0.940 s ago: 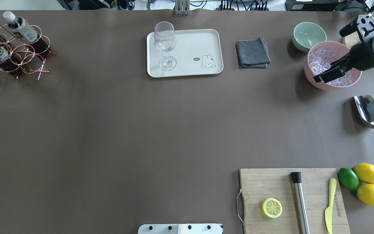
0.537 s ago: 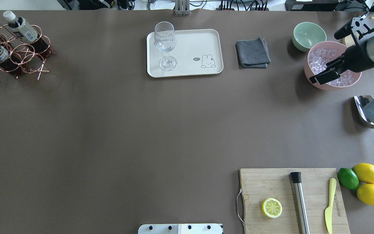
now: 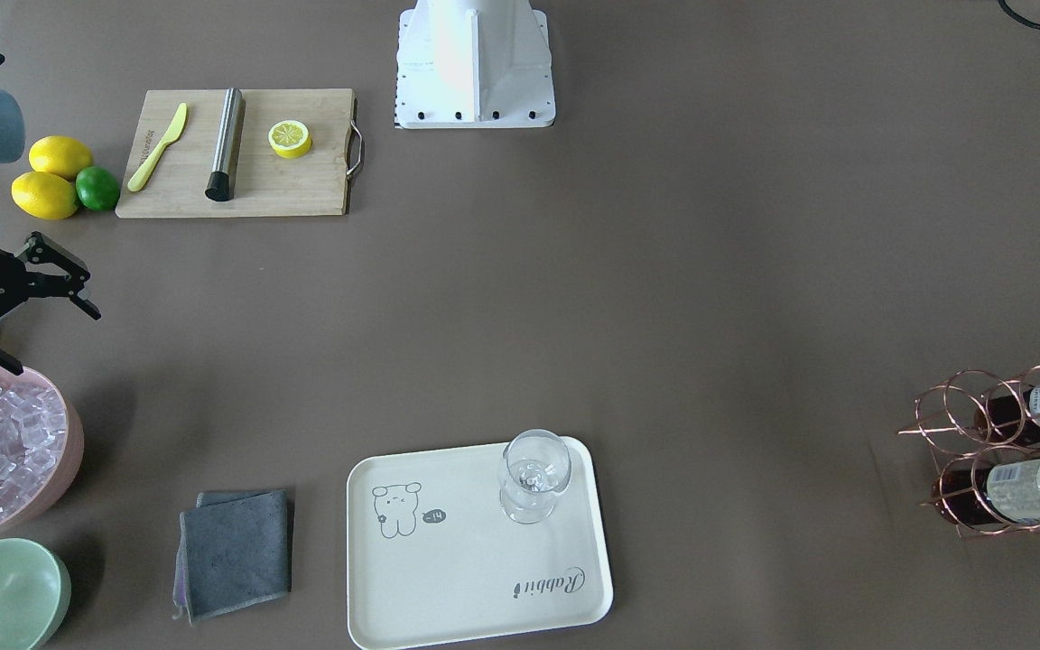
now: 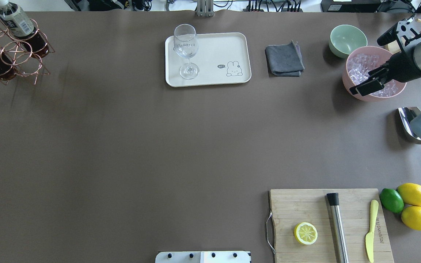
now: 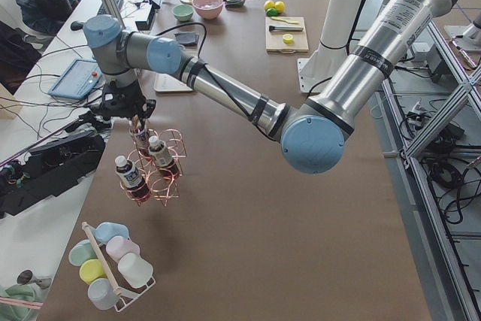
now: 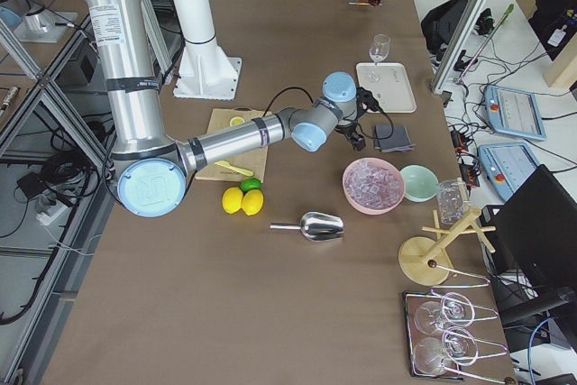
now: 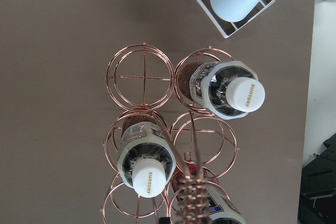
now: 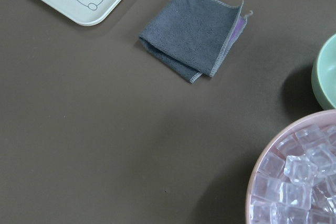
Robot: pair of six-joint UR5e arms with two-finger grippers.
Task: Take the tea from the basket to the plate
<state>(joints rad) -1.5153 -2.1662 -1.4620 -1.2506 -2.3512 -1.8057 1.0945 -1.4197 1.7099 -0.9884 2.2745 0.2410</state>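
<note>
Overhead, front views opposed over plate (image 4: 214,47)

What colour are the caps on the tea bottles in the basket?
White; the tea caps show best in the left wrist-mounted view.

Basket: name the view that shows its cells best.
Left wrist-mounted: it looks straight down into the basket. Overhead and front-facing crop it; exterior left shows it whole but small; exterior right, tiny; right wrist, nothing.

A robotics lab: big robot arms (image 6: 135,69) on a white pedestal (image 3: 475,63), a covered table (image 4: 122,146), aluminium framing (image 6: 475,6), loose cables (image 5: 443,173) and control tablets (image 6: 511,110).
</note>
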